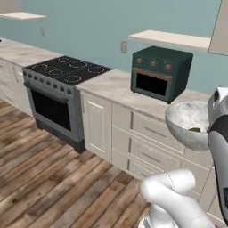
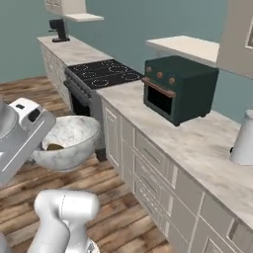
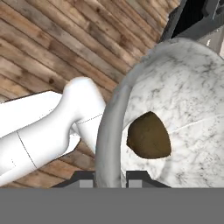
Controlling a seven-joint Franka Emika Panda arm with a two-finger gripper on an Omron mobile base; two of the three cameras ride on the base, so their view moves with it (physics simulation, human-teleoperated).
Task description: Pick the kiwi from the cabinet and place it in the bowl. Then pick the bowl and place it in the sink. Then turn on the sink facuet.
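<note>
Gripper (image 3: 109, 178) pinches rim of marbled bowl (image 3: 183, 100), held clear above wood floor (image 3: 52, 48); kiwi (image 3: 148, 135) rests inside.

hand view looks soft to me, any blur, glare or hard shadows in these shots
Hand view: the bowl rim and kiwi have soft edges, and there is no glare. Left base view: flat, even light, with the bowl interior mildly shaded. Right base view: a faint shadow under the dark oven, with slightly blurry textures.
</note>
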